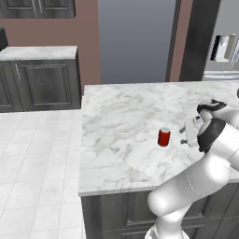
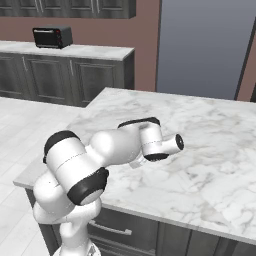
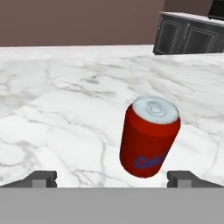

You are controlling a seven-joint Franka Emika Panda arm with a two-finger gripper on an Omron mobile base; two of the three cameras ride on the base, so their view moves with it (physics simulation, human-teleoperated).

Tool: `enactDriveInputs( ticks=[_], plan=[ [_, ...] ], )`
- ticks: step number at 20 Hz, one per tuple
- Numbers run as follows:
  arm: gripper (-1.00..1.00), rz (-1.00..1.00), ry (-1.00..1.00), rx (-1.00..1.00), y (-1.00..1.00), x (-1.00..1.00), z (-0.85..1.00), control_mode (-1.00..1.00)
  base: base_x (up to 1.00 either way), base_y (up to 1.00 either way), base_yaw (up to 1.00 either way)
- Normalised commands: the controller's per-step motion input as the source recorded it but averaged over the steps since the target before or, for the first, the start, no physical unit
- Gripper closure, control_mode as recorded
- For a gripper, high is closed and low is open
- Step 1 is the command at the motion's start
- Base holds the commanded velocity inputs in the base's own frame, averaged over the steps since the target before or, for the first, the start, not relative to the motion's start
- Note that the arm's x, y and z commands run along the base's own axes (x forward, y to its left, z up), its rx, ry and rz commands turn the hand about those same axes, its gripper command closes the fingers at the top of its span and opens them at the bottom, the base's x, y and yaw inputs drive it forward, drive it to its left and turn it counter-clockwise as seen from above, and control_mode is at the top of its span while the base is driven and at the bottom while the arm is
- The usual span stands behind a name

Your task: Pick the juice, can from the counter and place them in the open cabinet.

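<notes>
The can (image 3: 148,138), short and red with a silvery top, stands upright on the marble counter (image 1: 121,116) near its middle. In the left base view the can (image 1: 164,137) is just left of my gripper (image 1: 183,136), which points at it from the right, apart from it. In the hand view the gripper (image 3: 113,179) is open, its fingertips (image 3: 41,179) spread wide, and the can stands a little beyond them, right of centre. My arm hides the can in the right base view. The juice and the open cabinet are out of view.
A black toaster oven (image 2: 52,36) sits on the back counter over low dark cabinets (image 1: 44,84). White tiled floor (image 1: 37,158) lies left of the island. A steel fridge (image 1: 224,51) stands at the far right. The counter's front edge (image 1: 116,189) is close to my base.
</notes>
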Motion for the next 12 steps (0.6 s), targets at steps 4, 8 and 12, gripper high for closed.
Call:
enactDriveInputs(
  ticks=[4,8,12],
  plan=[
    [-1.00,-0.04,0.00,0.00,0.00,0.12,-0.11,-1.00,0.00,0.00,0.00],
    [-1.00,-0.04,0.00,0.04,0.00,0.20,-0.13,-1.00,0.00,0.00,0.00],
    [-1.00,-0.01,0.00,0.11,0.00,0.09,0.00,-1.00,0.00,0.00,0.00]
  ],
)
